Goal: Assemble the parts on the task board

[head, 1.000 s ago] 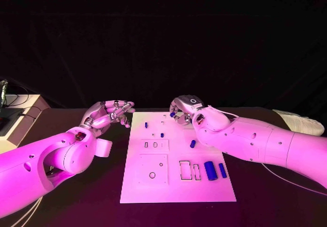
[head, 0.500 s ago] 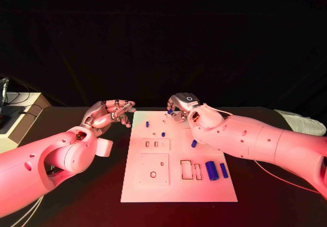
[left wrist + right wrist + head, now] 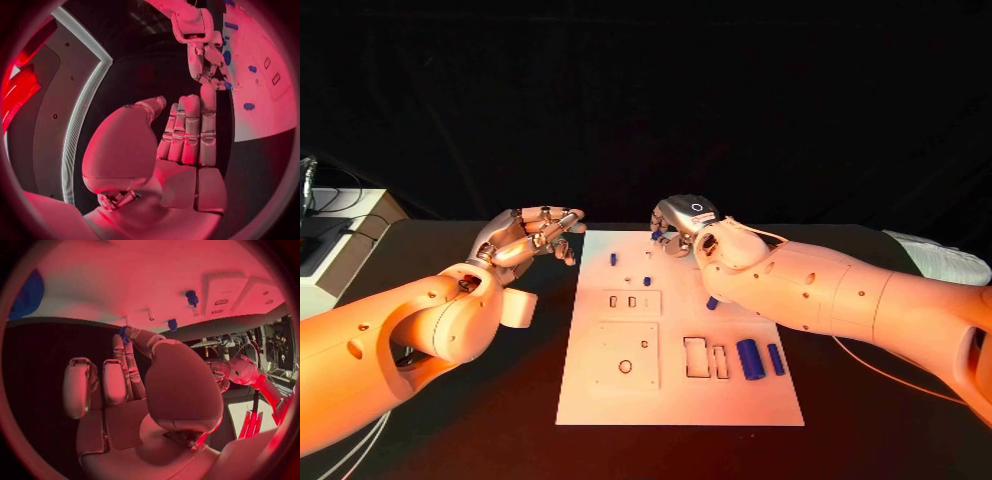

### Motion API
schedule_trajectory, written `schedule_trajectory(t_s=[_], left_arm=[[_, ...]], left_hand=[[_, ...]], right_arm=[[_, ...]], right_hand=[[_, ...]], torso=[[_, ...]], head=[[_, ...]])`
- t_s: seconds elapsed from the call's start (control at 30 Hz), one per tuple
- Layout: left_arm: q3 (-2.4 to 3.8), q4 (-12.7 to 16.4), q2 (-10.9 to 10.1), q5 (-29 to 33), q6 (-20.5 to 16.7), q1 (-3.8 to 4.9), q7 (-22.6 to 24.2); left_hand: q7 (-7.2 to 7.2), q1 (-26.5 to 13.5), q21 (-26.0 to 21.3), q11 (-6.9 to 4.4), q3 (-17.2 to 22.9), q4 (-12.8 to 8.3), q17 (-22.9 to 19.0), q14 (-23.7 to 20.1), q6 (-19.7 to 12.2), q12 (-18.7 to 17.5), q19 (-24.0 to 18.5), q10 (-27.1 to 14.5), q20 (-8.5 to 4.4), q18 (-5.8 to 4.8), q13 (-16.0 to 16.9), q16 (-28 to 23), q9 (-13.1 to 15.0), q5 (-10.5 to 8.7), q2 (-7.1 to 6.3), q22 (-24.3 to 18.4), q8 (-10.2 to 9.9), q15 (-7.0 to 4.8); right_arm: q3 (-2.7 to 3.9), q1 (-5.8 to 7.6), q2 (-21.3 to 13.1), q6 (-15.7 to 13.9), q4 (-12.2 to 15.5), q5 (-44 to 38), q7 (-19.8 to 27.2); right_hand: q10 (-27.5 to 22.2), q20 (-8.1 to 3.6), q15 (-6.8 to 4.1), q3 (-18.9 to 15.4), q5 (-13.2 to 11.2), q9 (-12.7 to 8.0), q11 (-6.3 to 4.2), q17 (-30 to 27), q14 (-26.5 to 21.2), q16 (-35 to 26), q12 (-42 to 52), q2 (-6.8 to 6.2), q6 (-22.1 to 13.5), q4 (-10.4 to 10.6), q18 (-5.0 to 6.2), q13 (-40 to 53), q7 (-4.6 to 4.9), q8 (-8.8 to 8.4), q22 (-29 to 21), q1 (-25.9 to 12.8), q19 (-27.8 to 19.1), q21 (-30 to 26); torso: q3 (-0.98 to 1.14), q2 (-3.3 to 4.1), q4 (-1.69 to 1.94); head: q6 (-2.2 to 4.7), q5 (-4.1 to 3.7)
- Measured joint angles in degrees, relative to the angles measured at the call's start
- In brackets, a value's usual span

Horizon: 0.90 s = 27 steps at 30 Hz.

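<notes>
R robot hand (image 3: pixel 678 228) pinches a small blue part (image 3: pixel 658 236) over the far edge of the task board (image 3: pixel 678 395), prob. lining up a slot. L robot hand (image 3: pixel 531 238) beside board, fingers apart, empty.

White rectangular task board (image 3: pixel 678 390) lying flat on the black table, small blue parts on it.

Two blue cylinders, one thick (image 3: pixel 749 359) and one thin (image 3: pixel 775 358), lie side by side near the board's right edge, just beside two narrow rectangular slots (image 3: pixel 702 358). A short blue peg (image 3: pixel 711 303) sits mid-board; two more small blue pegs, one (image 3: pixel 613 259) left of the other (image 3: pixel 648 280), sit toward the far end. A tiny blue piece (image 3: pixel 124 333) is pinched at the right hand's fingertips.
</notes>
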Motion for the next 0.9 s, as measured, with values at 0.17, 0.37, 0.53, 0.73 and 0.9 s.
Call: schedule_trajectory(t_s=[0.17, 0.37, 0.53, 0.73, 0.9], left_arm=[[0.15, -0.01, 0.03, -0.09, 0.00, 0.00, -0.01], [0.24, -0.05, 0.07, -0.15, 0.00, 0.01, -0.02], [0.32, -0.01, 0.10, -0.19, 0.00, 0.01, -0.03], [0.41, 0.04, 0.09, -0.22, 0.00, 0.01, -0.04], [0.43, 0.04, 0.11, -0.24, 0.00, 0.01, -0.05]], left_hand=[[0.00, 0.00, 0.00, 0.00, 0.00, 0.00, 0.01, 0.00, 0.00, 0.00, 0.00, 0.00, 0.00, 0.00, 0.00, 0.00, 0.03, 0.00, 0.00, 0.00, 0.00, 0.00], [0.21, 0.00, 0.29, 0.00, 0.00, 0.00, 0.01, 0.00, -0.21, 0.00, -0.15, 0.00, 0.15, 0.00, -0.01, 0.00, 0.02, 0.00, 0.00, 0.14, 0.00, 0.00], [0.21, 0.00, 0.29, 0.00, 0.00, 0.00, 0.01, 0.00, -0.21, 0.00, -0.15, 0.00, 0.15, 0.00, -0.01, 0.00, 0.02, 0.00, 0.00, 0.13, 0.00, 0.00], [0.21, 0.00, 0.29, 0.00, 0.00, 0.00, 0.00, 0.00, -0.21, 0.00, -0.29, -0.42, 0.01, 0.00, 0.02, 0.23, 0.07, 0.00, 0.00, 0.22, 0.00, 0.00], [0.21, 0.00, 0.28, 0.00, 0.00, 0.00, 0.00, 0.00, -0.21, 0.00, -0.36, -0.42, -0.06, 0.00, 0.04, 0.22, 0.07, 0.00, 0.00, 0.22, 0.00, 0.00]], right_arm=[[0.00, 0.00, 0.13, 0.51, 0.00, 0.04, 0.07], [0.00, 0.00, 0.55, 0.96, -0.29, 0.06, 0.16], [-0.01, -0.08, 1.04, 1.14, -1.14, 0.09, 0.26], [-0.02, -0.20, 1.64, 1.17, -2.13, 0.11, 0.34], [0.02, -0.17, 1.84, 1.22, -2.58, 0.11, 0.49]], right_hand=[[0.00, 0.00, 0.00, 0.00, -0.10, 0.05, 0.00, -0.01, 0.00, 0.00, -0.14, 0.00, -0.11, 0.00, 0.00, 0.05, -0.04, 0.00, 0.00, 0.00, 0.00, 0.00], [0.00, 0.00, 0.00, -0.03, -0.23, 0.05, 0.00, -0.01, 0.00, 0.00, -0.30, 0.00, -0.16, -0.02, 0.00, 0.35, -0.01, 0.00, -0.01, 0.00, 0.00, 0.00], [0.00, 0.00, 0.00, -0.08, -0.31, 0.06, 0.00, -0.13, 0.00, 0.00, -0.12, 0.00, -0.17, -0.06, 0.00, 0.35, -0.01, 0.00, -0.08, 0.01, 0.00, 0.00], [0.00, 0.00, 0.00, 0.02, -0.47, 0.32, 0.00, -0.26, 0.00, 0.00, -0.12, 0.00, -0.59, 0.04, 0.00, 0.35, 0.03, -0.01, -0.17, 0.01, 0.00, 0.00], [-0.37, 0.22, 0.43, 0.18, -0.59, 0.39, -0.36, -0.46, -0.01, 0.00, -0.12, 0.00, -1.08, 0.20, 0.00, 0.74, 0.27, -0.09, -0.48, 0.01, -0.22, 0.00]], torso=[[-0.03, 0.08, -0.02], [-0.04, 0.16, 0.00], [-0.04, 0.29, 0.08], [-0.07, 0.42, 0.15], [-0.21, 0.55, 0.25]], head=[[-0.05, 0.22], [-0.12, 0.34], [-0.12, 0.46], [-0.22, 0.57], [-0.23, 0.37]])
